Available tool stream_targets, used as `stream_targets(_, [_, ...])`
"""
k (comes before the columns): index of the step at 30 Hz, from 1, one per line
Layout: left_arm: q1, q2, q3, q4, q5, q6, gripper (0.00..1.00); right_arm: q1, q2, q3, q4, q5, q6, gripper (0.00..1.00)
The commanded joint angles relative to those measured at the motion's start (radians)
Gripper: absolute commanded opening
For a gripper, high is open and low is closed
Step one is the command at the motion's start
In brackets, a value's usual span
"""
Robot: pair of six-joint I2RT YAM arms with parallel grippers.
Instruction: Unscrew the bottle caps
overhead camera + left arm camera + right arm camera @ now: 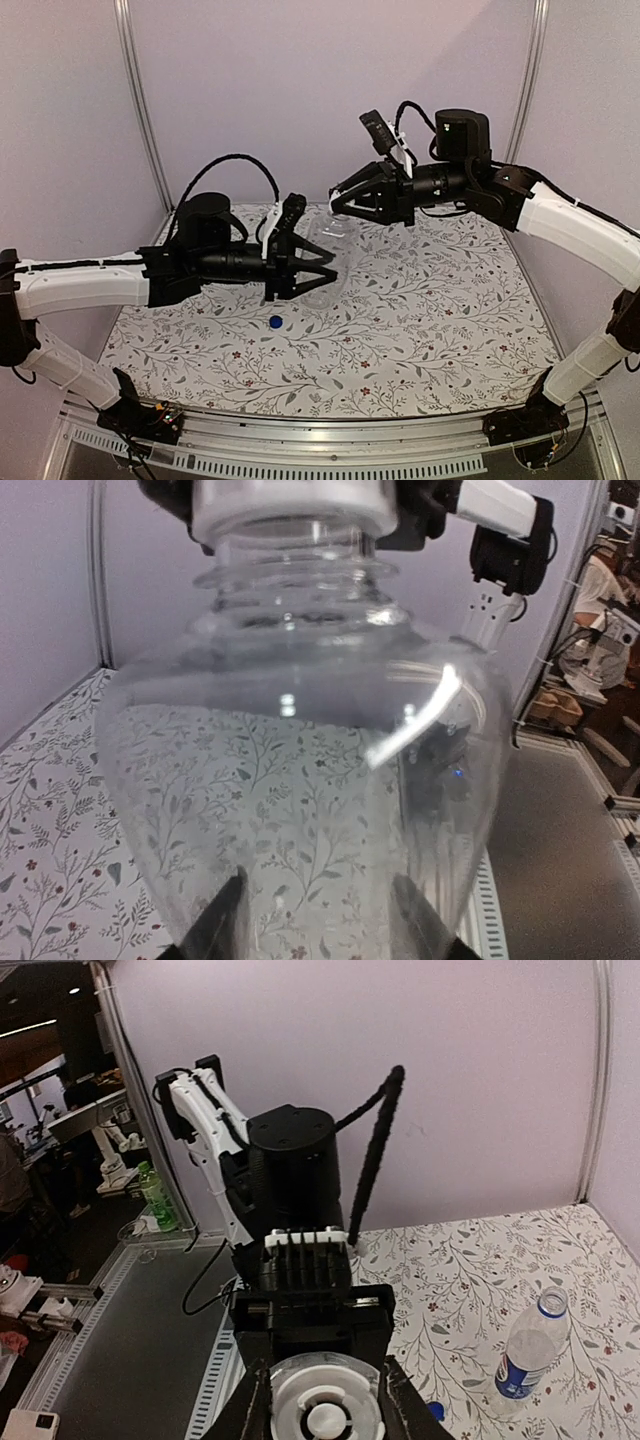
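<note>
My left gripper [318,272] is shut on the body of the plain clear bottle [328,245] and holds it above the table, neck towards the right arm. In the left wrist view the bottle [300,780] fills the frame, between the fingers [225,920]. My right gripper [338,203] is shut on its white cap [290,505]. The cap also shows in the right wrist view [325,1415], between the fingers [250,1410]. The Pepsi bottle [525,1360] stands upright on the table with an open neck. The blue cap [275,322] lies loose on the table, also in the right wrist view [435,1410].
The floral tablecloth [430,320] covers the table. Metal frame posts [140,100] stand at the back corners against purple walls. A rail [300,445] runs along the near edge between the arm bases.
</note>
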Motion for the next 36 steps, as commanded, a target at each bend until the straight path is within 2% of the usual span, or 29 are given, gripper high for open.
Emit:
stream_targets(1, [0.020,-0.031,-0.002,0.091,0.302,-0.013,0.25,-0.012,-0.032,-0.034,-0.024,-0.300,-0.174,0.03])
stream_targets(4, [0.024,-0.019,-0.002,0.120,0.391,-0.039,0.24,-0.016,-0.015,-0.023,-0.021,-0.405,-0.181,0.06])
stream_targets(6, [0.024,-0.007,0.004,0.137,0.431,-0.050,0.24,-0.015,0.001,-0.015,-0.020,-0.439,-0.180,0.14])
stream_targets(11, [0.023,0.005,0.012,0.136,0.422,-0.053,0.24,-0.015,0.014,-0.011,-0.019,-0.406,-0.160,0.24])
stream_targets(14, [0.024,0.005,0.014,0.121,0.381,-0.042,0.24,-0.017,0.008,-0.011,-0.020,-0.357,-0.148,0.33])
stream_targets(22, [0.023,0.000,0.027,0.032,0.116,0.003,0.24,-0.017,-0.047,-0.013,-0.003,-0.093,-0.032,0.81])
stream_targets(25, [0.015,0.006,0.030,0.025,0.006,-0.001,0.24,-0.017,-0.066,-0.018,0.020,0.026,0.050,0.92])
stream_targets(31, [-0.018,0.024,0.045,0.006,-0.243,-0.002,0.24,-0.010,-0.098,-0.047,0.088,0.284,0.195,0.98])
stream_targets(36, [-0.044,0.035,0.058,0.003,-0.354,-0.010,0.24,0.005,-0.071,-0.028,0.057,0.460,0.241,0.99])
